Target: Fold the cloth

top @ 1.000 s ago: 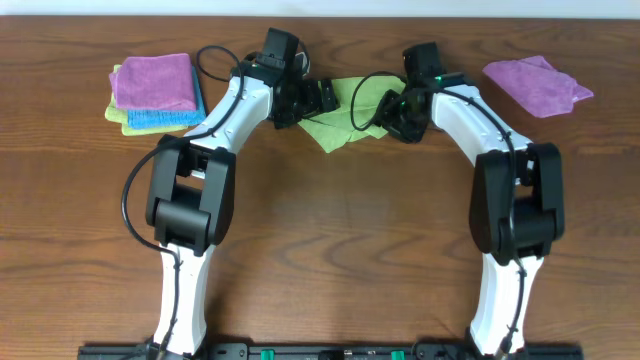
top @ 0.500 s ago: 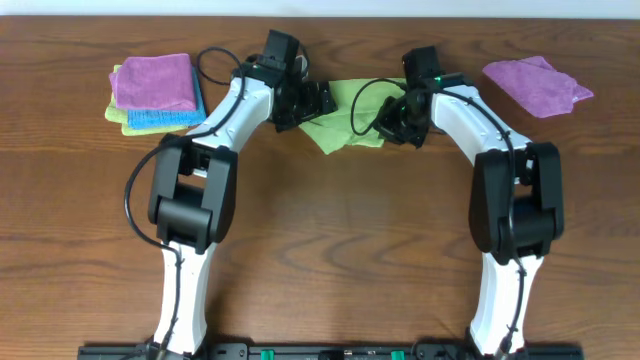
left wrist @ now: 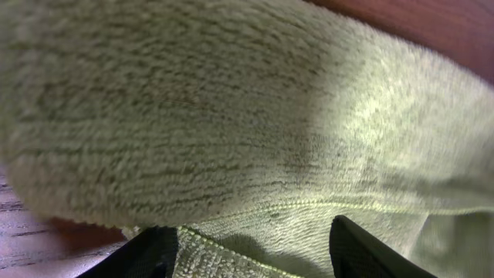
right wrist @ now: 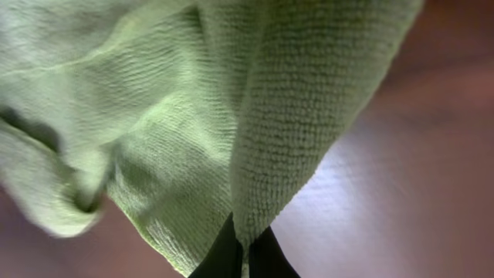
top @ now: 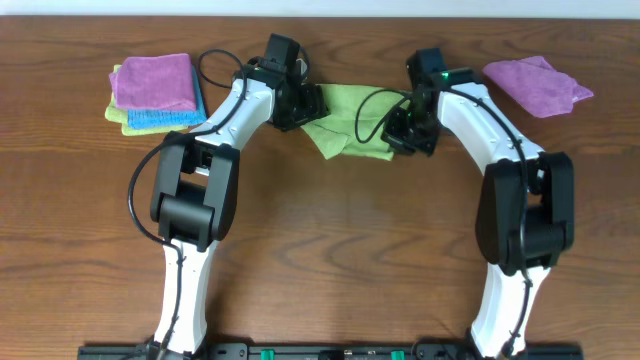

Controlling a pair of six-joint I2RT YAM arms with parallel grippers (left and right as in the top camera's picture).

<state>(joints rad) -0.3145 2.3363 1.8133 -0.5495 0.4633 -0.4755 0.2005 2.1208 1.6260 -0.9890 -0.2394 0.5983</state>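
I've got the cloth (top: 348, 118) bunched near the far edge of the table (top: 320, 250), about midway along it. Its long axis runs left to right between my two arms, with one corner pointing towards the near edge. Right gripper (right wrist: 245, 251) sits at the cloth's right end, clamped tight on a fold, terry spreading out above the fingers. Left gripper (left wrist: 258, 245) is at the left end with cloth beneath and in front of its fingers. The hem lies between its fingers, which stand apart, and I can see no pinch there. So by my reckoning the left side needs a bite on that edge before any lift and fold. Plenty of room: bare wood towards the near edge, and the folded stack (top: 155, 92) at the far left corner and the purple cloth (top: 535, 85) at the far right are both well apart.
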